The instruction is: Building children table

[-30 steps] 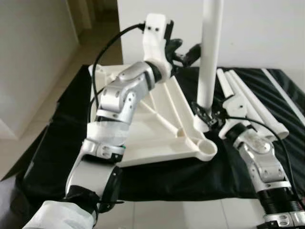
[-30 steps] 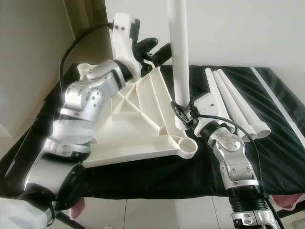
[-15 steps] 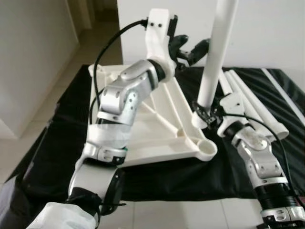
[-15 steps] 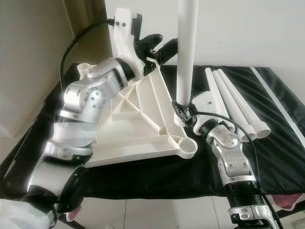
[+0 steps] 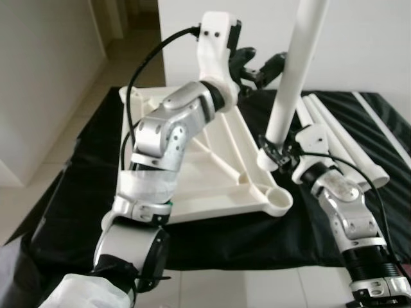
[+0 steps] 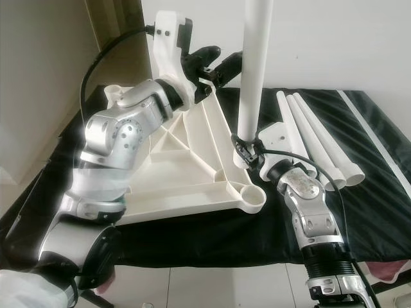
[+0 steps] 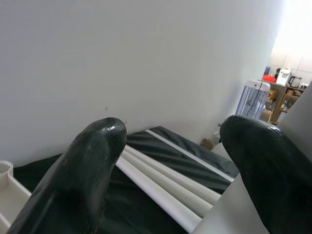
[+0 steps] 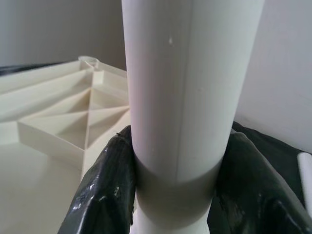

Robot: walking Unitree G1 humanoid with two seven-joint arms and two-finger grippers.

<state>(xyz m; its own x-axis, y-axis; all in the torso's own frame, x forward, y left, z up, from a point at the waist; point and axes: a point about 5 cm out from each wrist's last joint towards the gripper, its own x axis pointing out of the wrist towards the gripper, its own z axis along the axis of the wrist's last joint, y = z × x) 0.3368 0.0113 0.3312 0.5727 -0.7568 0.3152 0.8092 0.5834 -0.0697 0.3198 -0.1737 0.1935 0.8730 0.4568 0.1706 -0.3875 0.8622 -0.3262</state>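
The white tabletop (image 5: 212, 173) lies upside down on a black cloth, ribs up, with a round socket (image 5: 280, 201) at its near corner. A white leg tube (image 5: 297, 70) stands beside that corner, its top leaning right. My right gripper (image 5: 275, 157) is shut on the tube's lower end; in the right wrist view the leg (image 8: 185, 97) sits between both black fingers (image 8: 105, 195). My left gripper (image 5: 260, 64) is raised and open, just left of the tube's upper part. The left wrist view shows its fingers (image 7: 83, 180) apart, with the spare legs (image 7: 165, 183) beyond them.
Three spare white legs (image 5: 340, 141) lie side by side on the cloth (image 5: 77, 192) to the right of the tabletop, with a thin white strip (image 5: 385, 125) farther right. A white wall stands behind. Tiled floor runs along the near edge, with a pink item (image 6: 392, 269) at the bottom right.
The held leg has tipped from upright so that its top leans right. My left gripper has barely moved, staying beside the tube.
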